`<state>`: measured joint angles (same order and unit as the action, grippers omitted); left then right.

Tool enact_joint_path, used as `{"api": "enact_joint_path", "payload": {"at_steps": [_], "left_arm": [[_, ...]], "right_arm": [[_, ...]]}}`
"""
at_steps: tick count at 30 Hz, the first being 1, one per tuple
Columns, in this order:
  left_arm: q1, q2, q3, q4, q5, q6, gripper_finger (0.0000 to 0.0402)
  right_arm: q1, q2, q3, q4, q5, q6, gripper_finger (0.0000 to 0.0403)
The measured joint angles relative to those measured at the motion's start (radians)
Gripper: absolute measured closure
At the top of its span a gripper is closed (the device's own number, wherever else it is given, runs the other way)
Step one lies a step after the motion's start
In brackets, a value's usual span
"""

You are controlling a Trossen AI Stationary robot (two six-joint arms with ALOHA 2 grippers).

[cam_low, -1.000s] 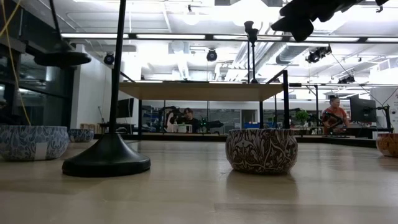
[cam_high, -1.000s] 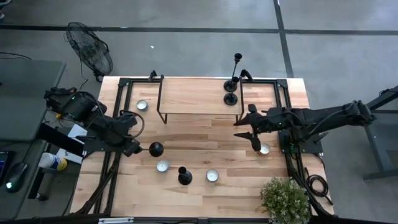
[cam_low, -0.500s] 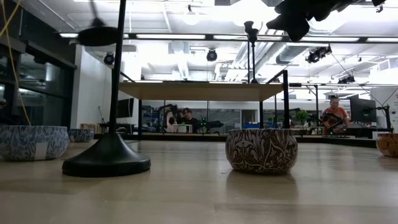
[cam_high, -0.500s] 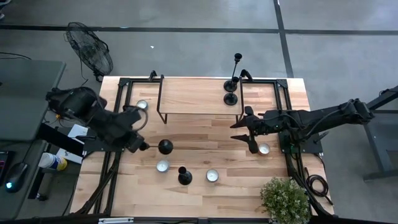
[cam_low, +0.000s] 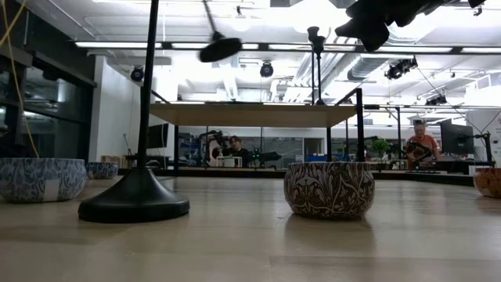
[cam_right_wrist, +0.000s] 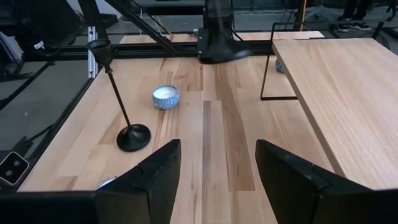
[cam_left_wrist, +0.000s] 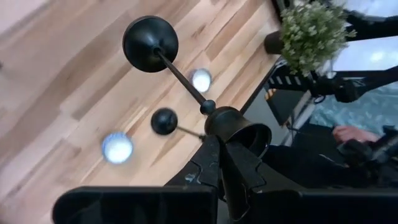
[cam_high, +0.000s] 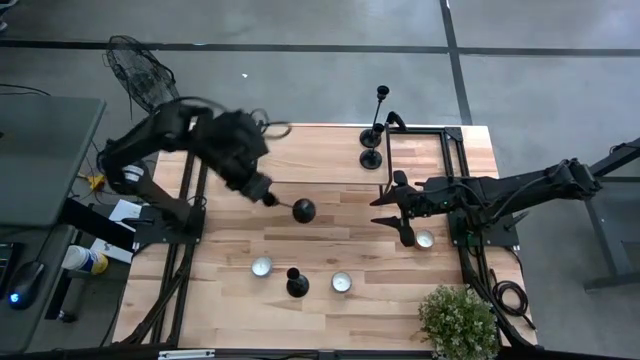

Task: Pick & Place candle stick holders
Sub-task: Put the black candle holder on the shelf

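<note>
My left gripper (cam_high: 268,194) hangs over the table's middle, shut on a black candle stick holder (cam_high: 303,210) whose round base (cam_left_wrist: 150,42) points away from the fingers. A second holder (cam_high: 297,283) stands on its base (cam_right_wrist: 134,137) near the table's front. Two more holders (cam_high: 372,150) stand on the raised wooden shelf (cam_high: 330,150) at the back. My right gripper (cam_high: 394,216) waits open above the table's right part, with nothing between its fingers (cam_right_wrist: 292,180). My left gripper pinches the holder's small top cup (cam_left_wrist: 239,127) between its two fingers, which come at it slanting down from above. The thin stem (cam_left_wrist: 180,71) runs on past the fingertips. The holder is lifted clear and tilted, and its base (cam_low: 220,48) hangs in the air.
Small patterned candle bowls (cam_high: 262,266) (cam_high: 341,282) (cam_high: 426,239) sit on the table's near half. A potted plant (cam_high: 458,320) stands at the near right corner. The shelf's black frame legs (cam_high: 386,170) rise beside my right gripper.
My left gripper has swung from the table's left edge toward its middle and far side, rising and turning. The held holder has gone with it, clear of the table; its base has travelled right and higher. My right arm has kept still.
</note>
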<state>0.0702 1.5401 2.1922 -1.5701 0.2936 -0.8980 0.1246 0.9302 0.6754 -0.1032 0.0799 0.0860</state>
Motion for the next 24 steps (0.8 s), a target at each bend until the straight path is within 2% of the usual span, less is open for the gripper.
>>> {"api": "enact_joint_path", "payload": {"at_steps": [6, 11, 16, 24], "left_arm": [[0.164, 0.087, 0.093, -0.002, 0.119, 0.157, 0.0401], [0.236, 0.133, 0.140, 0.000, 0.192, 0.228, 0.0401], [0.279, 0.134, 0.147, -0.001, 0.218, 0.264, 0.0401], [0.318, 0.144, 0.148, -0.001, 0.188, 0.353, 0.0401]], "right_arm": [[0.000, -0.002, 0.000, 0.000, 0.026, 0.002, 0.0203], [0.000, -0.002, 0.000, -0.003, 0.027, 0.010, 0.0203], [0.000, -0.002, 0.000, -0.004, 0.049, 0.010, 0.0203], [0.000, -0.002, 0.000, -0.004, 0.106, 0.010, 0.0203]]}}
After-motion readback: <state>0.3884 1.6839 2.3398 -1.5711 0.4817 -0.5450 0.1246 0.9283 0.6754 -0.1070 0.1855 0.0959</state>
